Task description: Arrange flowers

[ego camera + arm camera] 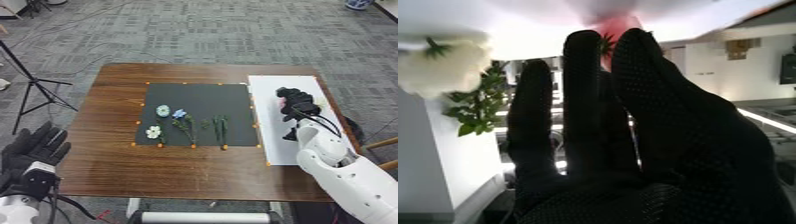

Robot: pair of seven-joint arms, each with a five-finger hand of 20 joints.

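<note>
"Right hand [305, 106]?"

"Over the white sheet [277, 152], fingers straight. Pink flower [617, 25] right by the fingertips; touching or not, can't tell. Cream flower [442, 67] near it, leaves below the bloom."

"Left hand [34, 146]?"

"Open, palm up, just beside the brown table [98, 165]."

"Others?"

"On the dark mat [191, 92]: pale blue bloom [163, 110], brighter blue one [179, 114] beside it, white flower [154, 132] nearer us, green stems [220, 131] toward the sheet. Orange marks [194, 146] round the mat's edge."
</note>
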